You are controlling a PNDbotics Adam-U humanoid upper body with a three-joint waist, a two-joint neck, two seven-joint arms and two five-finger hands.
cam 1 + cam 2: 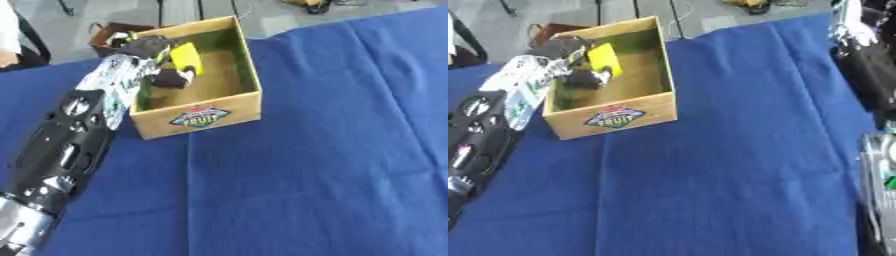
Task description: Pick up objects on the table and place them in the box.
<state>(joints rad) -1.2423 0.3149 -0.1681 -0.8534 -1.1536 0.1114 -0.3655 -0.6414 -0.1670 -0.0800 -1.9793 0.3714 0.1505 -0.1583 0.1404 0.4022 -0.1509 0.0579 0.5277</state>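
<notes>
An open wooden box [251, 65] with a fruit label on its front stands on the blue cloth at the upper left. My left arm reaches up from the lower left and over the box's left wall. My left hand [147, 47] is inside the box, its fingers [173, 79] curled round a yellow block [185, 57] held above the box floor. My right arm [875, 80] runs along the right edge of the right eye view. My right hand [849, 24] shows only as a blurred silver shape in the upper right corner.
The blue cloth [324, 150] covers the table, with creases running down its middle and right. Beyond the table's far edge, a brown container [107, 33] sits on the grey floor behind the box.
</notes>
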